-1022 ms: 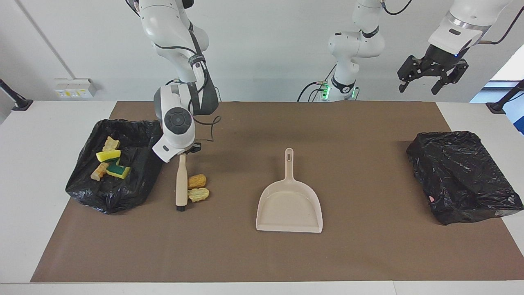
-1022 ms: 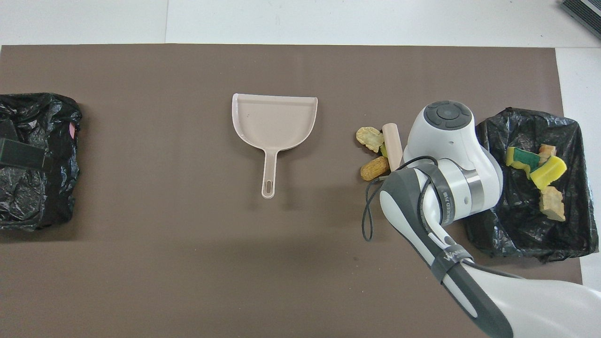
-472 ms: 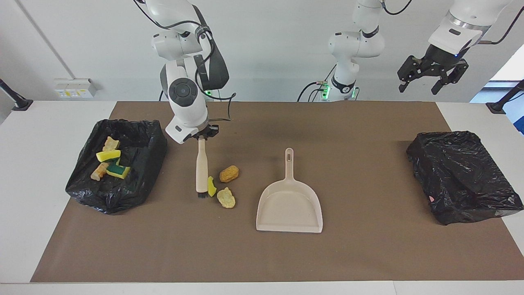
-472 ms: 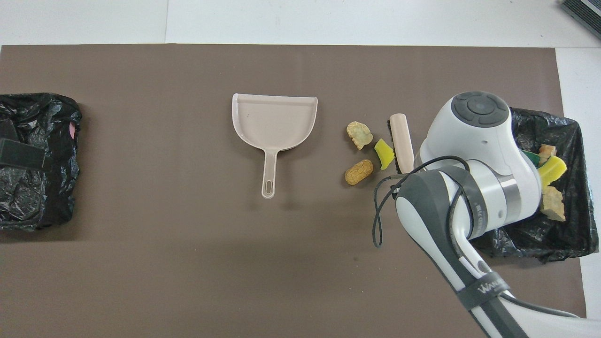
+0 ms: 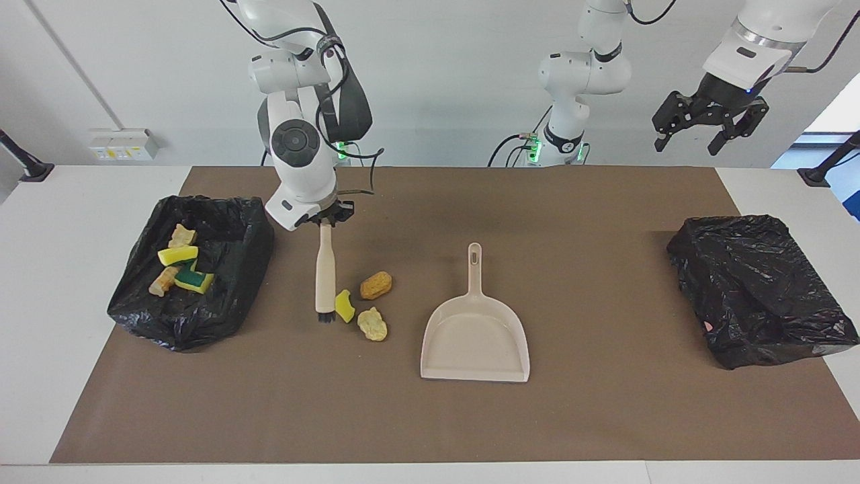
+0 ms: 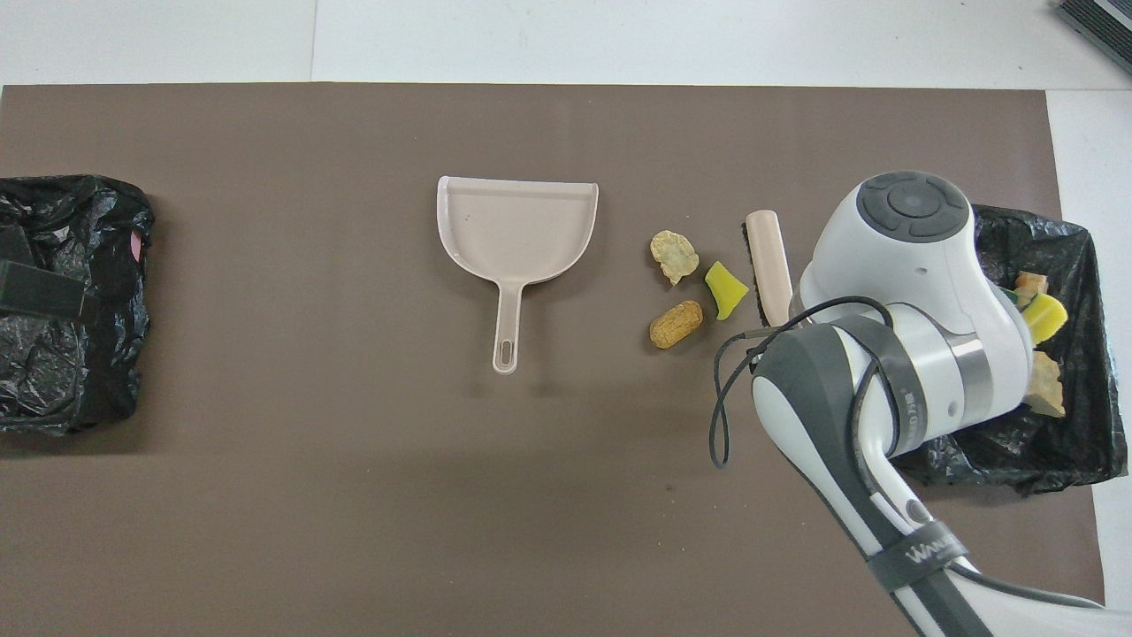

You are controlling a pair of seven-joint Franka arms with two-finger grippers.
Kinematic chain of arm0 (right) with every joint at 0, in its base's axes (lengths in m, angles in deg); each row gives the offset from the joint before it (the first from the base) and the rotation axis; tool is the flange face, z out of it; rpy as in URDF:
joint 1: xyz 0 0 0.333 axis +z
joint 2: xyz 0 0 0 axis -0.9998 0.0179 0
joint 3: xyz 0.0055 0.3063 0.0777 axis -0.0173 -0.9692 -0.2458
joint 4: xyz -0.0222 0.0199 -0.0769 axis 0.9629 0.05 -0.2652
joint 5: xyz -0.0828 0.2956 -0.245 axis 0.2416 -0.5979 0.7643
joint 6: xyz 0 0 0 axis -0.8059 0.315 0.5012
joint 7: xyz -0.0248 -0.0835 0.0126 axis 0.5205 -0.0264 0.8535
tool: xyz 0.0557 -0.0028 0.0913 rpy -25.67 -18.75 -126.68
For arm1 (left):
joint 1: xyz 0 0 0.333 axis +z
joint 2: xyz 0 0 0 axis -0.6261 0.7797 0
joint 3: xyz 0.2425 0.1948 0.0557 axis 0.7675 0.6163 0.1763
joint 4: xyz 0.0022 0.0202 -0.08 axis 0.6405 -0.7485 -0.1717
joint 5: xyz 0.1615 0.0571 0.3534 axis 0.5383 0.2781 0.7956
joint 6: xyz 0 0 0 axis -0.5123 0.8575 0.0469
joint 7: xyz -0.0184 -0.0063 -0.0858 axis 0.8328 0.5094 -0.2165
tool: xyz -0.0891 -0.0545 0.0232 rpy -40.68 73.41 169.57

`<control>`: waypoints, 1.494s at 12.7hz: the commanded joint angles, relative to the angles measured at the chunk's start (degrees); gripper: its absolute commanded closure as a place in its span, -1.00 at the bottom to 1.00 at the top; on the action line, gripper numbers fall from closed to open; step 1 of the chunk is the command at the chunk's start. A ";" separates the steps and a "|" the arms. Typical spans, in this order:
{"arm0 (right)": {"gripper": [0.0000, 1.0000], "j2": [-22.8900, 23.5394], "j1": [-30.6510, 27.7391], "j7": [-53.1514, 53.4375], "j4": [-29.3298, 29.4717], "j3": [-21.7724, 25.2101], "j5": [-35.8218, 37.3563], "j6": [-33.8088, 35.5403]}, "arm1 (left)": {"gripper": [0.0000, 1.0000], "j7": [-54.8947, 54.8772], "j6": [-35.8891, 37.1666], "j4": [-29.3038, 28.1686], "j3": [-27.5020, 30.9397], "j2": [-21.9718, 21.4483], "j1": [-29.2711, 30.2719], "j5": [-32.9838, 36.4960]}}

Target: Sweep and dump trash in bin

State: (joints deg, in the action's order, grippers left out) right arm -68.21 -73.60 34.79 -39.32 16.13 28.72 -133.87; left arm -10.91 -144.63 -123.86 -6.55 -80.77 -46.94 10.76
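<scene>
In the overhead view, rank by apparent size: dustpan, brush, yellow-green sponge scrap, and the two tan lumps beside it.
1. dustpan
2. brush, partly hidden by the right arm
3. tan lumps and yellow-green sponge scrap: too alike to rank

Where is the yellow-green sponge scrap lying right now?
The yellow-green sponge scrap lies on the brown mat just beside the brush's bristle end, with two tan lumps next to it, between the brush and the dustpan.
</scene>
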 commanded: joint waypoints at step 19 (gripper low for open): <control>1.00 -0.79 -1.31 2.26 0.35 -0.26 3.71 2.36 | -1.00 -0.14 1.10 0.94 -0.33 -0.04 0.53 -0.06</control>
State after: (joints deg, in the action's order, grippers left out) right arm -68.22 -74.34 36.68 -39.33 16.22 31.12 -133.82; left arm -10.91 -144.63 -123.86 -6.55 -80.77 -46.94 10.76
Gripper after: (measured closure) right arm 0.731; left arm 0.000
